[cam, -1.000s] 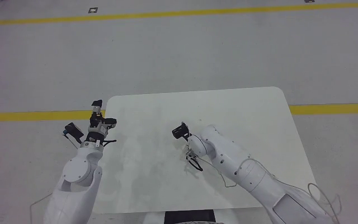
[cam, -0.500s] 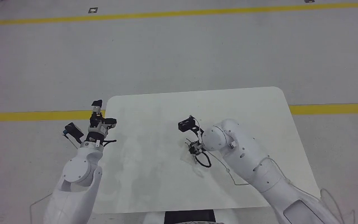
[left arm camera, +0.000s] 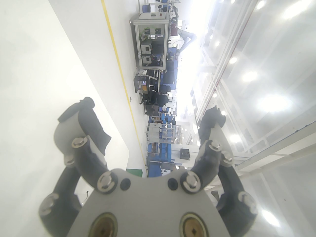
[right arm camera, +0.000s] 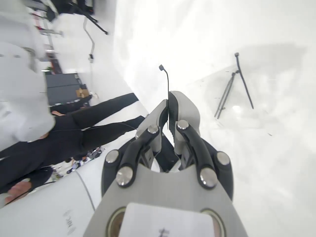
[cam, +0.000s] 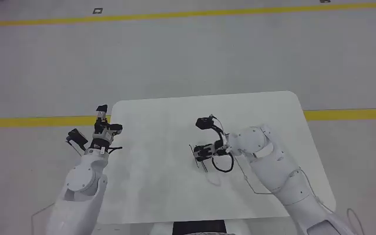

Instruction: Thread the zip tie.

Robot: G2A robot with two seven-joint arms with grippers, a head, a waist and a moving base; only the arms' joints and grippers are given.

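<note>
My right gripper (right arm camera: 168, 97) is shut on a thin black zip tie (right arm camera: 167, 77), whose square head sticks out past the fingertips. In the top view this gripper (cam: 198, 153) hangs over the middle of the white table (cam: 264, 111), pointing toward the left side. A few more black zip ties (right arm camera: 237, 82) lie crossed on the table beside it, apart from the fingers. My left gripper (left arm camera: 148, 110) stands open with nothing between its fingers, up at the table's left edge (cam: 103, 120).
The table's rounded left edge (left arm camera: 81, 75) runs close by the left gripper. A thin cable (cam: 247, 182) trails along the right arm over the table.
The right arm has swung rightward and turned its gripper to point left, carrying the zip tie away from the loose ties. The left arm has not moved.
</note>
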